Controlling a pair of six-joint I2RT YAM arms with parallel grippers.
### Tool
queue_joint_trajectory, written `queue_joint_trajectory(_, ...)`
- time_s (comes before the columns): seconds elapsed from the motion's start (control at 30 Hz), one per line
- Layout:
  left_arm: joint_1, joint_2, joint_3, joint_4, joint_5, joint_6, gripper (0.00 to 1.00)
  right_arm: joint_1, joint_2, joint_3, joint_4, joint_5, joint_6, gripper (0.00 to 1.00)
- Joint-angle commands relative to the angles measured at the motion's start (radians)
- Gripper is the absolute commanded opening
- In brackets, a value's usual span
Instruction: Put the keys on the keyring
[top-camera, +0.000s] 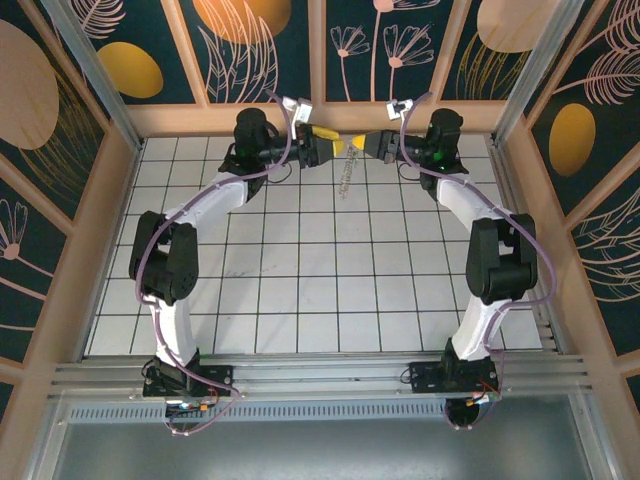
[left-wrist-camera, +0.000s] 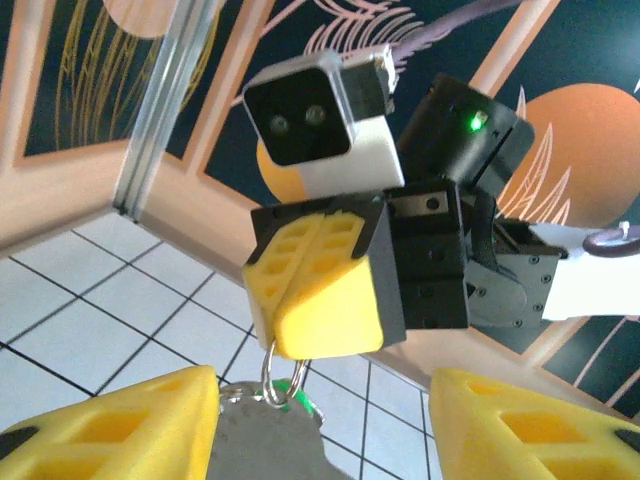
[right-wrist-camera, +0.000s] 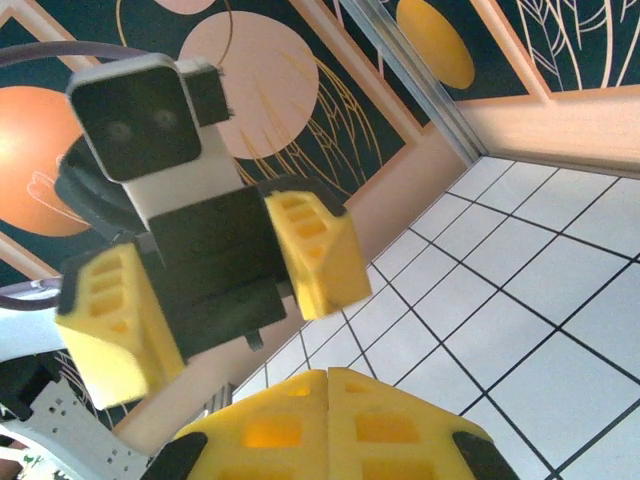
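By far wall (top-camera: 180, 118), right end effector (left-wrist-camera: 298, 348), jaws pinching keyring (left-wrist-camera: 268, 376)

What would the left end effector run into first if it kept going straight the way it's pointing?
Probably the shut right end effector, which faces the left end effector head-on, or the keyring hanging from its tips. Depth is unclear.

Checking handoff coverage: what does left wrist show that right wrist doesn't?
Left wrist: the right claw shut, a metal ring hanging from its pads, and a green key head just behind the ring.
Right wrist: the left claw open, holding nothing.
Both: the opposite arm's wrist camera, the tiled table and the patterned wall.
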Motion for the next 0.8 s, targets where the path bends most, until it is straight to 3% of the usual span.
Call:
queue_joint_trajectory(0.0, 0.0, 0.026, 0.034, -0.005, 0.056, 0.016, 0.56, 0.01, 0.001, 0.055, 0.017, -0.025, 0.016, 0.0)
queue_joint_trajectory(0.37, -0.001, 0.045, -0.023, 0.19, 0.06, -0.123, 0.52, 0.034, 0.0, 0.054, 0.028, -0.005, 0.038, 0.0)
queue_joint_trajectory(0.77, -0.016, 0.06, -0.025, 0.222, 0.066, -0.141, 0.44, 0.045, -0.001, 0.054, 0.02, 0.006, 0.03, 0.0)
